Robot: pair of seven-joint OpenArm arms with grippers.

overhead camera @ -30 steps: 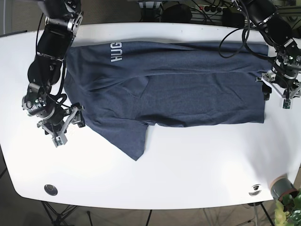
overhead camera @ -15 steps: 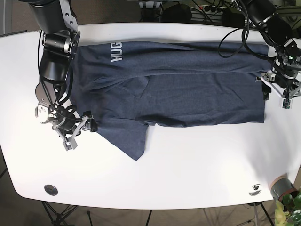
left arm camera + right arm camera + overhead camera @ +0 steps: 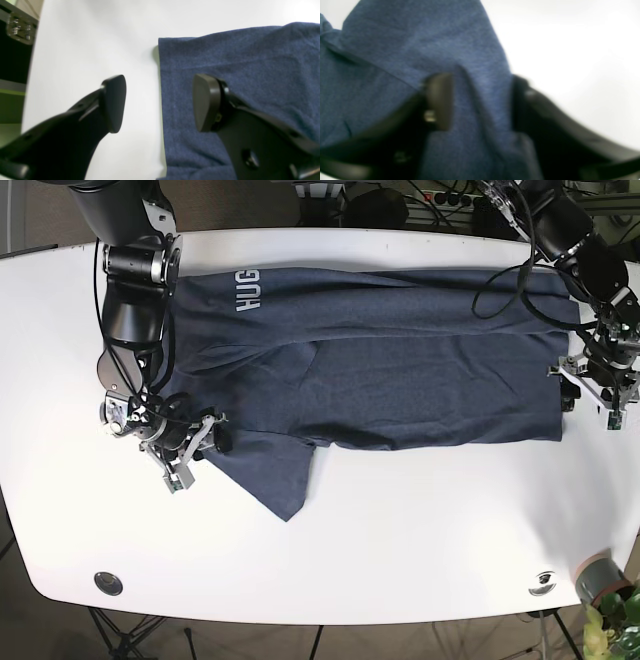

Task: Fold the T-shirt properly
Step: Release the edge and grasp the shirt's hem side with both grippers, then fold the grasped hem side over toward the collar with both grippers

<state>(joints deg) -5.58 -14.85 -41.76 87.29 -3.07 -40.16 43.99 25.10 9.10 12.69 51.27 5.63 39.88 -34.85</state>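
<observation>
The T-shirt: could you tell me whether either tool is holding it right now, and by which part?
Neither holds it yet. The left tool is open, straddling the T-shirt hem edge. The right tool is open around a raised fold of its sleeve.

Bright, even light; blurred right-wrist view.

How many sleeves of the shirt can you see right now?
1. One short sleeve of the dark blue T-shirt sticks out at the near edge, beside the right hand. The other may be folded under.

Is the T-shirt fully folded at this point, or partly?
Partly folded. The T-shirt has its upper long edge doubled over, but one sleeve is spread out on the table.
</observation>
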